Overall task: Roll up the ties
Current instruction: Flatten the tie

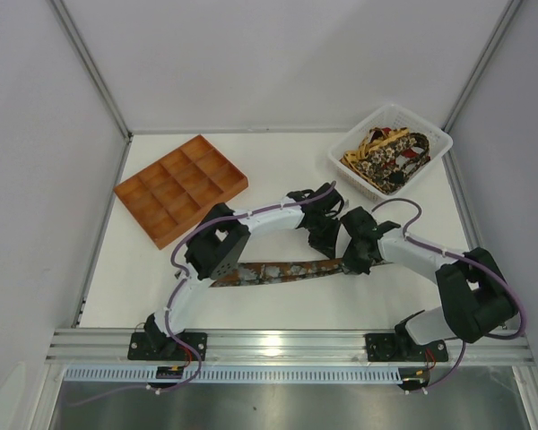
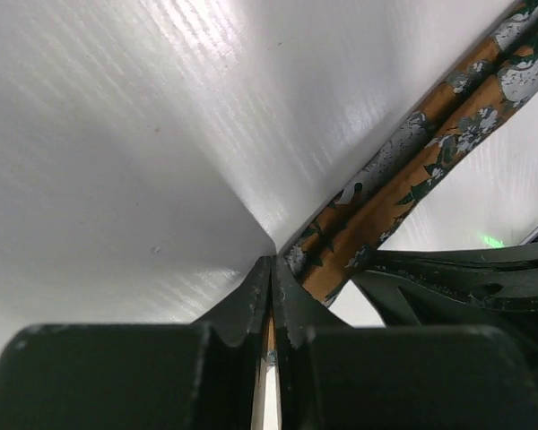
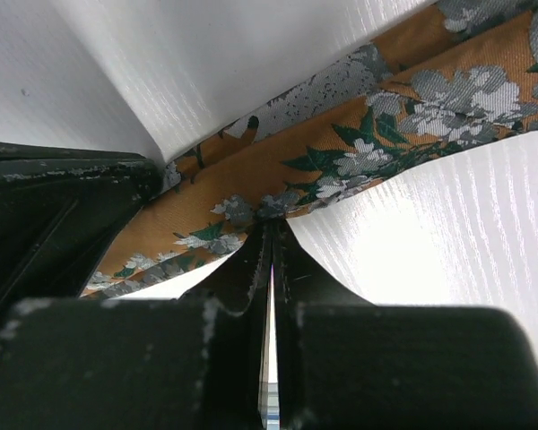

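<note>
right hand (image 3: pixel 271 231): closed, seemingly pinching tie (image 3: pixel 341 152) edge | white table (image 3: pixel 448 233)

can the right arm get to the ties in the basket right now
Probably, but not straight away. Nothing stands between the right gripper and the basket, yet its jaws are shut on the tie on the table, so it would need to let go first.

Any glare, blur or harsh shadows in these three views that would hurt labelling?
Top external: soft, even light, only faint shadows on the table, tie sharp. Left wrist: streaky glare on the table, left gripper dark and soft near the lens. Right wrist: bright glare on the table to the right of the right gripper, tie pattern crisp.
</note>
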`<move>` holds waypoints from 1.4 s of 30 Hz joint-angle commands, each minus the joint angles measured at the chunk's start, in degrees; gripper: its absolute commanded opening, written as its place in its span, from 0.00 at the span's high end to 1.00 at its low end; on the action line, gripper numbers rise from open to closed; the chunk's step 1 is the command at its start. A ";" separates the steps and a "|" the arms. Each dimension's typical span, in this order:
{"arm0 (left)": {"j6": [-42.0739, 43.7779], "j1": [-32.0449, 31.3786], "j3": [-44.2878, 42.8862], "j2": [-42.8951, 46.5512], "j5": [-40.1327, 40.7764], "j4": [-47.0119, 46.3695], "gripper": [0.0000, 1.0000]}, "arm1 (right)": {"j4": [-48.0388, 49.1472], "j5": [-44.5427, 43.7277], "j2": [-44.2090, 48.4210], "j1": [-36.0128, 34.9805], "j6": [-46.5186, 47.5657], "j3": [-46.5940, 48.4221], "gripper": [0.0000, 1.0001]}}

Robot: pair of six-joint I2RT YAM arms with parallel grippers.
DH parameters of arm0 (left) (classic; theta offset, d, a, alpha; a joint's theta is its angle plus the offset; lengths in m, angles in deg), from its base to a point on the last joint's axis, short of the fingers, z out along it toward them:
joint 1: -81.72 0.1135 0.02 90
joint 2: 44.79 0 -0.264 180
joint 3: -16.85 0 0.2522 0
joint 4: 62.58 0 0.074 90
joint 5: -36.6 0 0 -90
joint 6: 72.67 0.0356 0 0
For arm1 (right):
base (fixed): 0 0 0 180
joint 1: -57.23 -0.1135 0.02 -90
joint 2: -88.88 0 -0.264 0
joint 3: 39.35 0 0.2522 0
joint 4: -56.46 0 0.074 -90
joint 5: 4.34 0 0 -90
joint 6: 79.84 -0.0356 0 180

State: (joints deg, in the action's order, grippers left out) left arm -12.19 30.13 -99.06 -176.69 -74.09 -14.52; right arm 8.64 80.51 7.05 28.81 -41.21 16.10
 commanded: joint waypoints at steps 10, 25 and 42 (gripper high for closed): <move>2.27 3.25 -2.79 13.15 5.33 4.20 0.78 | -13.57 -4.52 14.40 9.07 5.05 4.01 1.00; -1.51 0.09 9.68 14.39 -5.07 -5.83 0.99 | -10.06 -9.01 7.56 42.39 17.62 8.15 1.00; -2.38 0.09 10.21 12.19 -5.68 -7.49 1.00 | -0.92 -4.61 1.41 42.58 17.98 5.60 1.00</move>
State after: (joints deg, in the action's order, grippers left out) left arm -13.31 30.04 -88.16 -163.51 -78.68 -20.29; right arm 4.86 75.90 10.49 71.23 -24.03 22.90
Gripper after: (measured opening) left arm 0.011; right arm 0.009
